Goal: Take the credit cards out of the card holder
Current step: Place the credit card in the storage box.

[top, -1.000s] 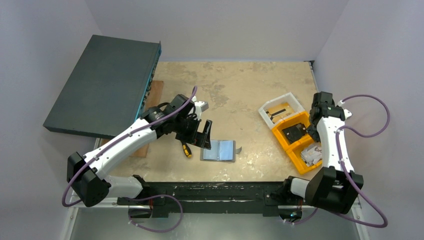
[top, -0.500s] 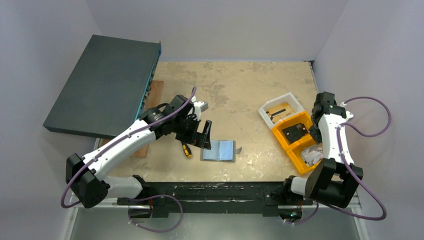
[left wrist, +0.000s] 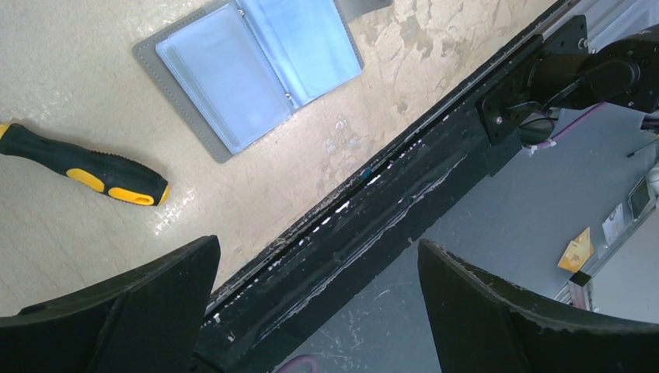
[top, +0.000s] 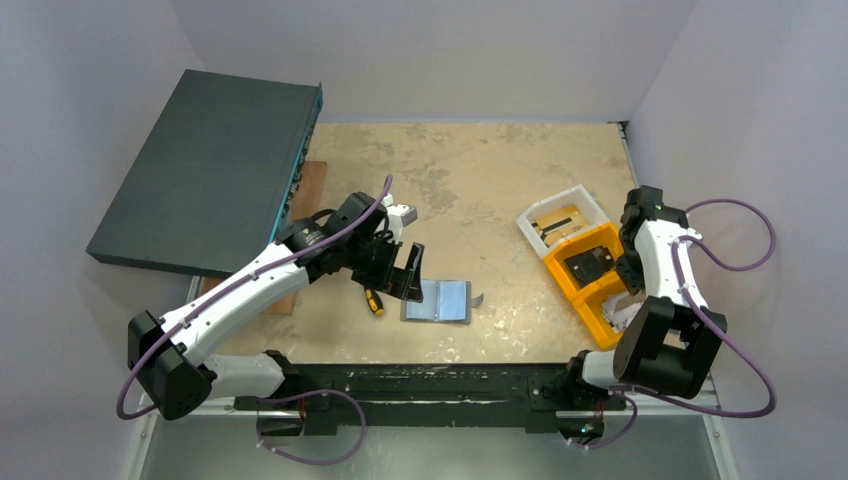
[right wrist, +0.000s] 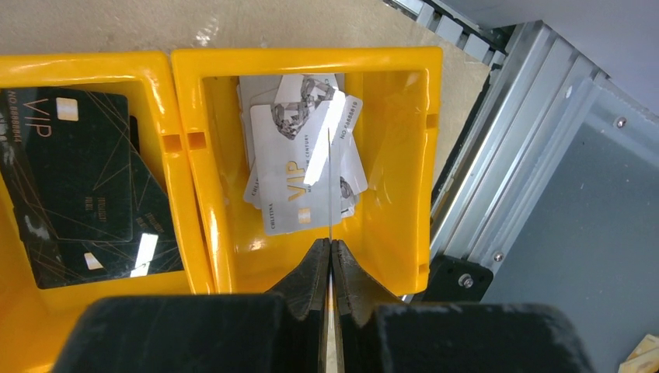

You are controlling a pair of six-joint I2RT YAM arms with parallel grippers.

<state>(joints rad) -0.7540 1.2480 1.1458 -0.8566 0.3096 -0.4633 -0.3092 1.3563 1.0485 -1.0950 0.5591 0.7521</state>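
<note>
Right claw (right wrist: pixel 330 247) is seen pressed fully together, and what looks like a thin card (right wrist: pixel 330 186) is pinched edge-on between its tips. It is held over the right-hand compartment of the orange bin (right wrist: pixel 307 58), above a loose pile of pale cards (right wrist: pixel 291 167). Dark cards (right wrist: pixel 70 186) are stacked in the neighbouring compartment. Left claw (left wrist: pixel 317 249) is spread as wide as it goes and nothing is held in it. It is hung over the tabletop (top: pixel 480 170), just left of the card holder (left wrist: pixel 249 74). The card holder is laid open flat near the front edge, roughly mid-tabletop, with its pale blue sleeves facing up and well apart from the bin. Whether any cards are left in the sleeves cannot be told. A screwdriver (left wrist: pixel 85 167) with a black and yellow handle is lying just beside the holder, not touching it. A large dark box (top: pixel 210 170) is propped at the far left. The step is judged to be drop-off of a removed card into the bin. For the next move, the right claw likely needs to be opened so the card falls onto the pile. A return to the holder would then be called for, with the left claw well placed to pin it down.
</note>
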